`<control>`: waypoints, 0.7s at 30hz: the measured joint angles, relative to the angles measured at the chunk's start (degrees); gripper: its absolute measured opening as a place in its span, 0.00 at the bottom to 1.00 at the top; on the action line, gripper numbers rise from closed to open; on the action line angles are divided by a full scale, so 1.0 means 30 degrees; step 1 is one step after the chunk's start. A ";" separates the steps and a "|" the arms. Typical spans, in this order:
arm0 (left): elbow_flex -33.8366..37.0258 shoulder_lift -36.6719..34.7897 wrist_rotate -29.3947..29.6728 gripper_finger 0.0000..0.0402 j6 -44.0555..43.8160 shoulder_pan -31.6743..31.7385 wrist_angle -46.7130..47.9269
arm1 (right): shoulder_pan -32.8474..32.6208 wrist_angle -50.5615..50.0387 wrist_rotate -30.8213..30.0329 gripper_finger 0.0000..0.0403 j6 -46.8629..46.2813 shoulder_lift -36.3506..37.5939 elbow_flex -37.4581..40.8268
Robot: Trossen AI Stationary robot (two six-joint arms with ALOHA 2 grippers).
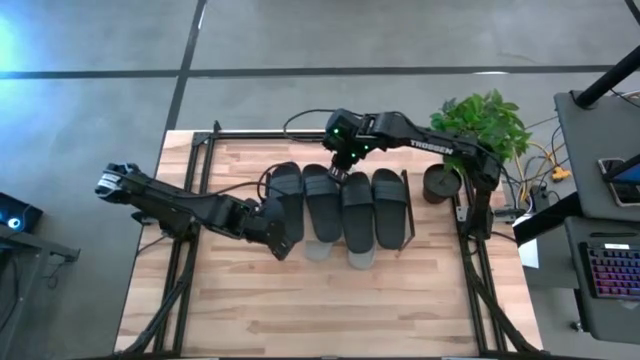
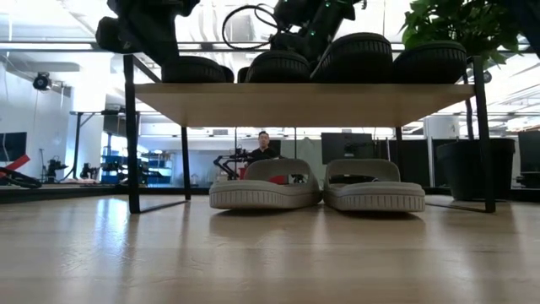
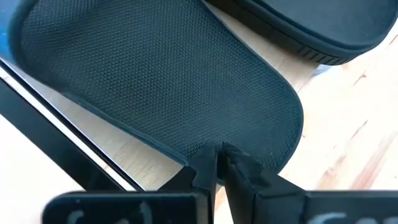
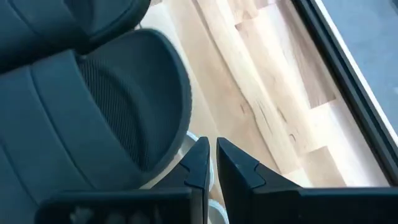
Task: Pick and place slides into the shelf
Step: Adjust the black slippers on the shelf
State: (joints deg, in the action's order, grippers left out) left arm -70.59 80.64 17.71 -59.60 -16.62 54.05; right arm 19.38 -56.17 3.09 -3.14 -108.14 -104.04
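All four dark slides look shelved; left hand [image 1: 281,247] sits at the leftmost one's heel.

Four dark rubber slides [image 1: 342,203] lie lengthwise across the wooden-topped, black-framed shelf [image 2: 295,103], two light grey ones [image 2: 316,194] underneath; both hands are closed, holding nothing, the right hand [image 1: 341,172] above the middle pair's straps.

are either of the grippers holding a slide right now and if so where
Neither holds one. The left gripper, shut, rests its tips at the heel edge of the leftmost dark slide on the shelf. The right gripper, shut, hangs over the third slide.

left arm [image 1: 200,210]: stretched low, fingers [image 3: 202,168] closed | right arm [image 1: 420,140]: reaching inward, fingers [image 4: 199,163] closed
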 joint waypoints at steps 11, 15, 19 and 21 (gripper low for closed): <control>0.0046 -0.0847 -0.0100 0.03 0.0060 0.0032 0.0291 | -0.0779 -0.0232 0.1974 0.06 0.0428 -0.0036 0.0254; 0.0046 -0.1170 0.0114 0.03 0.0038 0.0042 0.0302 | -0.0993 -0.0904 0.1992 0.06 0.0424 -0.0036 0.0189; 0.0046 -0.1168 0.0217 0.03 0.0023 0.0042 0.0310 | -0.1191 -0.1406 0.2032 0.06 0.0424 -0.0036 0.0134; 0.0046 -0.1128 0.0250 0.03 0.0023 0.0042 0.0311 | -0.1243 -0.1612 0.2020 0.06 0.0432 -0.0029 0.0115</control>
State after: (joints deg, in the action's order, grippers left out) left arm -70.46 77.25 18.46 -59.53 -16.49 54.98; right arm 15.65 -61.01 9.15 -1.85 -108.22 -103.69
